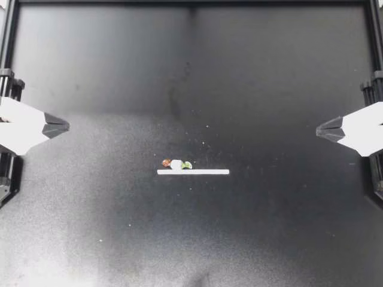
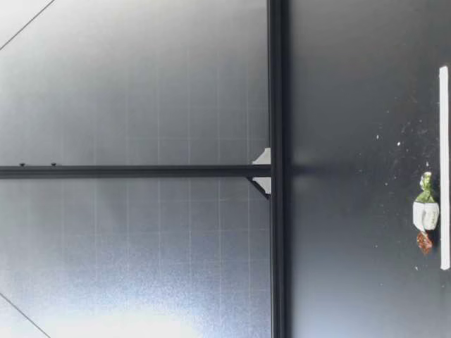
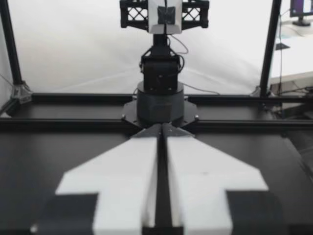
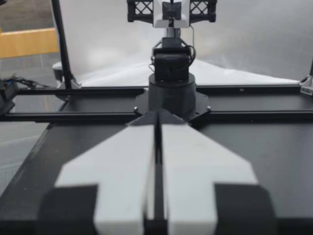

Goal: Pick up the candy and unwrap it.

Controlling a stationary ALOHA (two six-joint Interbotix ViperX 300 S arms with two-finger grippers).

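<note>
The black table [image 1: 191,72] fills the top view. My 2 arms come in at the middle of the left and right edges of the frame, level with each other and pointing inward, toward each other. My left gripper [image 1: 66,126] is pressed together: in its wrist view the 2 white fingers [image 3: 122,176] lie side by side with only a thin seam between them, and nothing is between them. My right gripper [image 4: 157,147], seen at [image 1: 319,129] from above, is pressed together in the same way and is also empty. Both hang at the sides, well apart from the work. A thin white strip [image 1: 192,171] lies a little below the centre of the frame, running left to right. The candy [image 1: 176,164] lies on the table just above the left end of this strip, its long axis parallel to it, with the brown twist toward the left, the white body in the middle and the green twist toward the right. In the low view the candy [image 2: 425,213] lies flat just left of the strip [image 2: 444,167]. The candy is inward and slightly lower in the frame from both grippers. I judge the left one somewhat nearer, so it would have to open first and come down along the axis, onto the brown end.
</note>
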